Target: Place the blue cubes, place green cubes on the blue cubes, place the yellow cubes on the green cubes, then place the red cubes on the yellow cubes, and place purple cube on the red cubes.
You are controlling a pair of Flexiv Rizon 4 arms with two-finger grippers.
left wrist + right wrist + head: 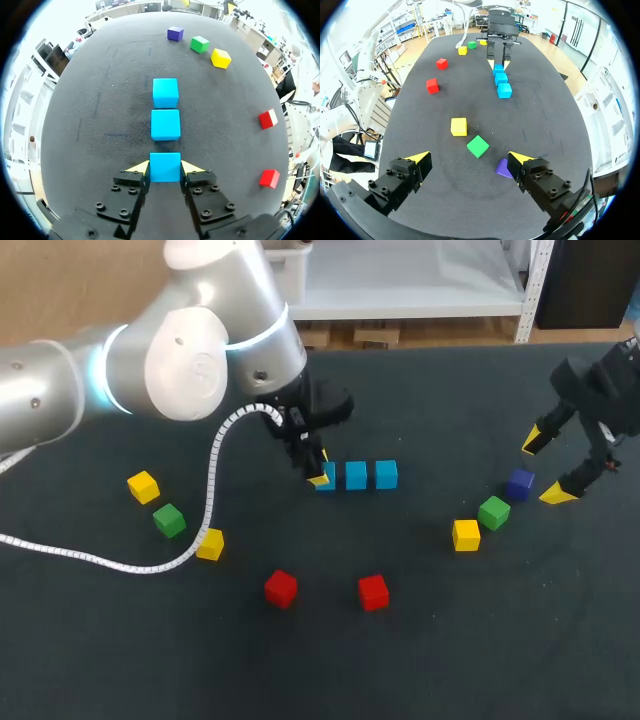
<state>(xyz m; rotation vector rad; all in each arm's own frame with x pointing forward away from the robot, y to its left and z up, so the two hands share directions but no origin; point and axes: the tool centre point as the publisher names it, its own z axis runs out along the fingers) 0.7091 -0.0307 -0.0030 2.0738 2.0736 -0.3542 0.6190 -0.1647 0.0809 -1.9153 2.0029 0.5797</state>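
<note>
Left wrist view shows left hand [165, 167] pinching end blue cube [165, 171]; right hand [469, 157] spread near purple cube [503, 169].

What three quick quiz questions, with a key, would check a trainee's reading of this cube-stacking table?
1. True or false: the three bright blue cubes lie in one straight row on the dark table, none stacked.
2. Which lies nearest the open right gripper? A. a red cube B. the small purple cube C. a blue cube
3. Fill in: the left gripper has its yellow-tipped fingers against two opposite sides of a ___ cube.
Key: 1 true; 2 B; 3 blue.
</note>
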